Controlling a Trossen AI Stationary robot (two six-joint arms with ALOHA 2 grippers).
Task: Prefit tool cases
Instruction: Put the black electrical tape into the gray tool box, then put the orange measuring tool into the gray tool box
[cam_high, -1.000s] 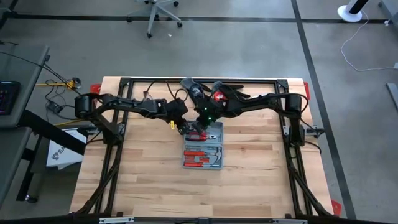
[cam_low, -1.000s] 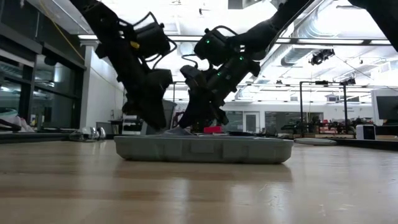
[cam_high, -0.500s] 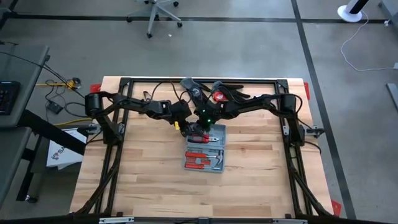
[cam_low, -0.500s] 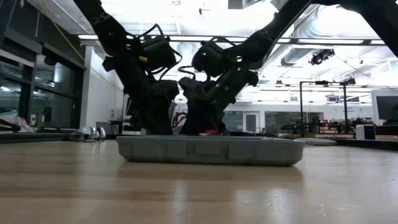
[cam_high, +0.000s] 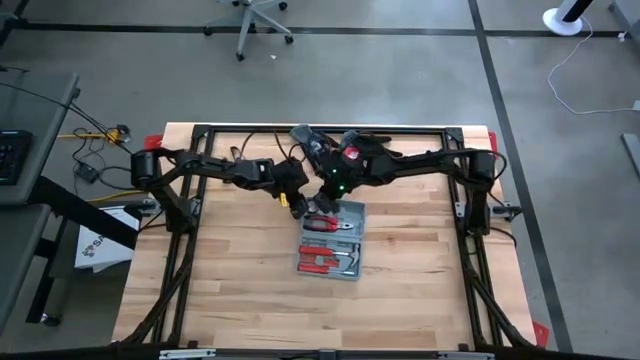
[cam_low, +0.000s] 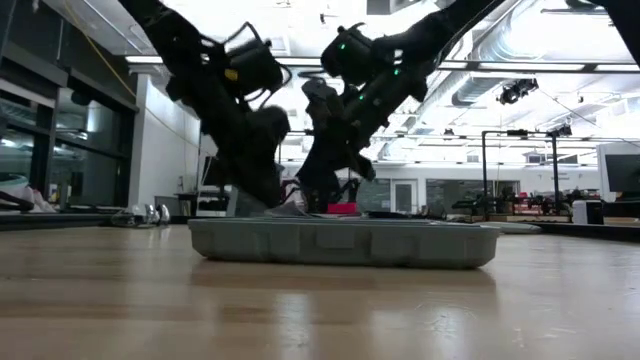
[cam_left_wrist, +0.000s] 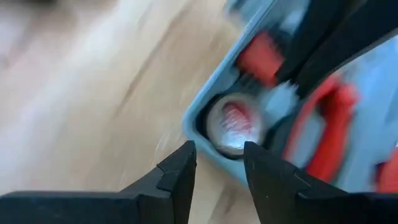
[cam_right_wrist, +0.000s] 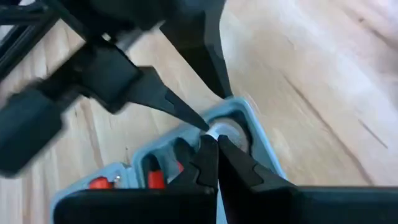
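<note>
The open grey-blue tool case lies flat on the wooden table with red-handled tools in its moulded tray. A round silver tape measure sits in its far left corner. My left gripper is open at that corner, and in its wrist view the fingers stand on either side of the corner. My right gripper is shut, slanting down from the far right. Its tips are at the tape measure. My left gripper has one finger reaching inside the case's far left corner by the tape measure and the other outside the corner wall. I cannot tell whether either touches. My right gripper's shut tips overlap the tape measure; I cannot tell whether they touch it.
Black gloves and a red object lie at the far edge between the arms. The black frame rails run along both table sides. Bare wood lies on the near side of the case.
My right gripper has risen above the case's far end and stayed shut. The case has turned a little, its far end sliding toward the table's right edge.
</note>
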